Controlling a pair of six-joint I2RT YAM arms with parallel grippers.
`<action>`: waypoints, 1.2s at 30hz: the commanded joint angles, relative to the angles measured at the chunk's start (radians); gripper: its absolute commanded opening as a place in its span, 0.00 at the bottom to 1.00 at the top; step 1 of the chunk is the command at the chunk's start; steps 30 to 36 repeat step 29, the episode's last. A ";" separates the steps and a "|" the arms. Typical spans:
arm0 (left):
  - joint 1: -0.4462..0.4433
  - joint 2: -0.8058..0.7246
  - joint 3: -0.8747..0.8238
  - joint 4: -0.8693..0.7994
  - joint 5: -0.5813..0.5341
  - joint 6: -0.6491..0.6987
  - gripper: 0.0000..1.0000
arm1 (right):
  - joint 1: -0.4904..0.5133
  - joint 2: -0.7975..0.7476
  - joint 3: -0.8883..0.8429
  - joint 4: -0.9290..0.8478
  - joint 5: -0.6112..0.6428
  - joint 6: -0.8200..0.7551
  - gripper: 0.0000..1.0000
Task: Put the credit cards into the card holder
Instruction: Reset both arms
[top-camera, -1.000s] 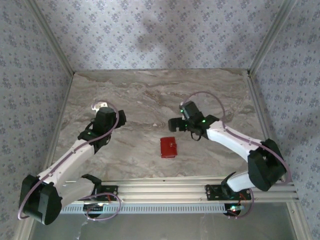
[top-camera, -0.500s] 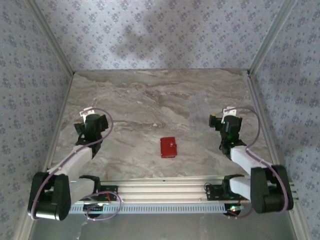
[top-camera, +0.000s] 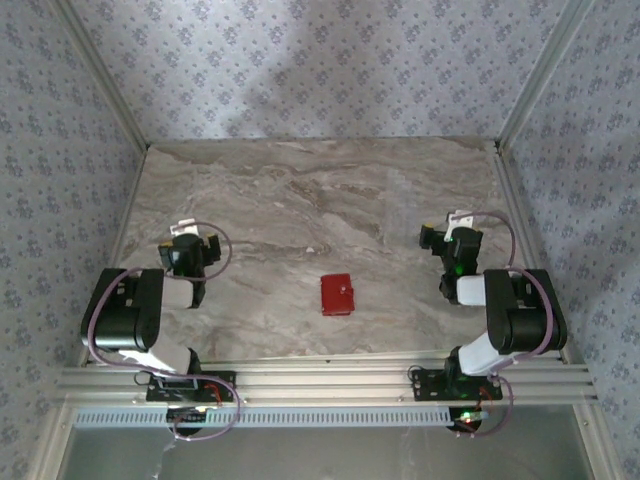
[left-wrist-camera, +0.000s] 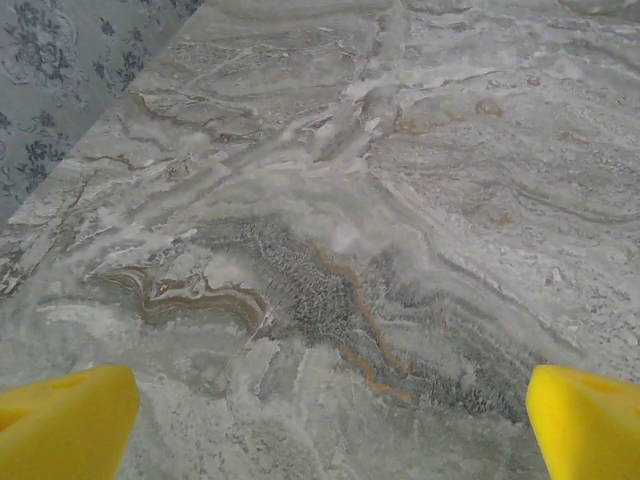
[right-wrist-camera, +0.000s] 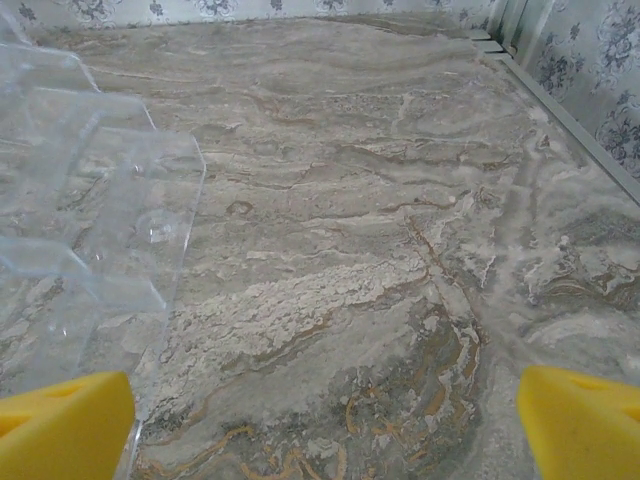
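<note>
The red card holder (top-camera: 337, 295) lies folded flat on the marble table (top-camera: 300, 190), near the front centre, with its pale clasp mark facing up. The credit cards are out of view. My left gripper (top-camera: 189, 251) sits folded back at the left, well away from the holder. In its wrist view the left gripper (left-wrist-camera: 330, 435) is open, its yellow fingertips (left-wrist-camera: 65, 420) wide apart over bare marble. At the right, my right gripper (top-camera: 453, 244) is likewise drawn back. In its own wrist view the right gripper (right-wrist-camera: 325, 430) is open with nothing between its fingers.
A clear plastic piece (right-wrist-camera: 95, 210) stands at the left of the right wrist view. Patterned walls (top-camera: 320, 60) enclose the table on three sides, and a metal rail (top-camera: 330, 385) runs along the near edge.
Both arms have pulled back from the table's middle and folded toward their bases, the right one moving furthest. The red holder has stayed where it was.
</note>
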 joint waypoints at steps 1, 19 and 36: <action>0.011 -0.006 0.037 0.064 0.044 0.006 1.00 | 0.001 0.000 0.004 0.006 0.034 -0.021 1.00; 0.011 -0.010 0.044 0.052 0.046 0.006 1.00 | 0.003 0.001 0.003 0.007 0.036 -0.023 1.00; 0.011 -0.009 0.044 0.052 0.048 0.007 1.00 | -0.001 0.000 0.007 0.003 0.028 -0.021 1.00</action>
